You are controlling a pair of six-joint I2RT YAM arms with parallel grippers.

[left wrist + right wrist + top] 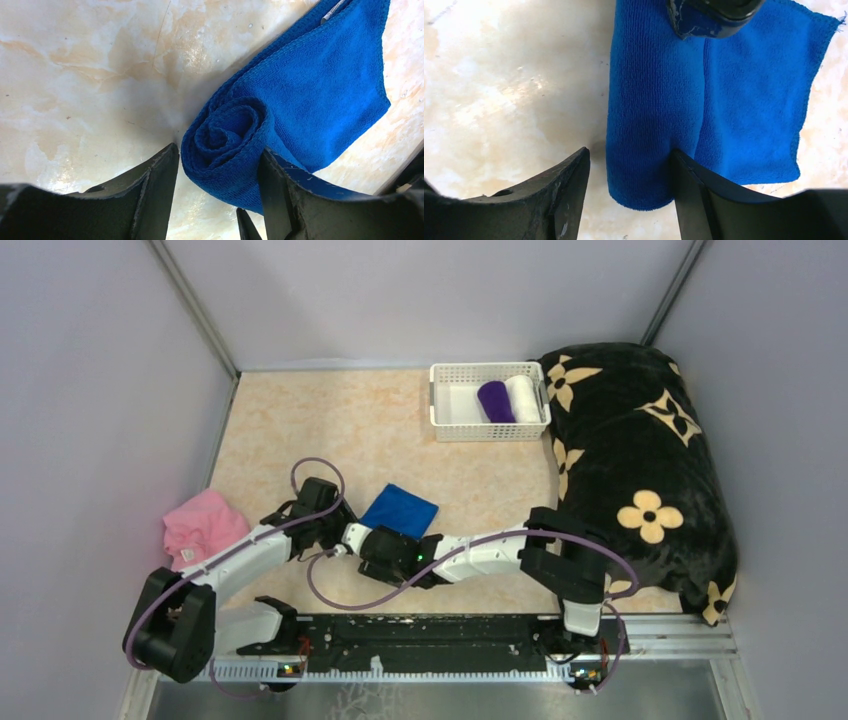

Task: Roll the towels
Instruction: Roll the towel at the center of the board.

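Note:
A bright blue towel (405,508) lies on the beige table, its near-left end rolled up and the rest flat. My left gripper (337,523) stands over one end of the roll. In the left wrist view the spiral end of the blue towel (225,135) sits between the left gripper's (217,148) open fingers; one finger (280,200) touches it. My right gripper (372,540) straddles the other end. There the blue towel's roll (644,115) rests against one finger (696,200) of the open right gripper (629,150), with a gap on the other side. A purple towel (494,402) and a white towel (523,398) lie rolled in a white basket (450,425).
A big black blanket with beige flowers (640,470) fills the right side. A pink cloth (203,525) lies bunched at the left wall beside the left arm. Grey walls close in the table on three sides.

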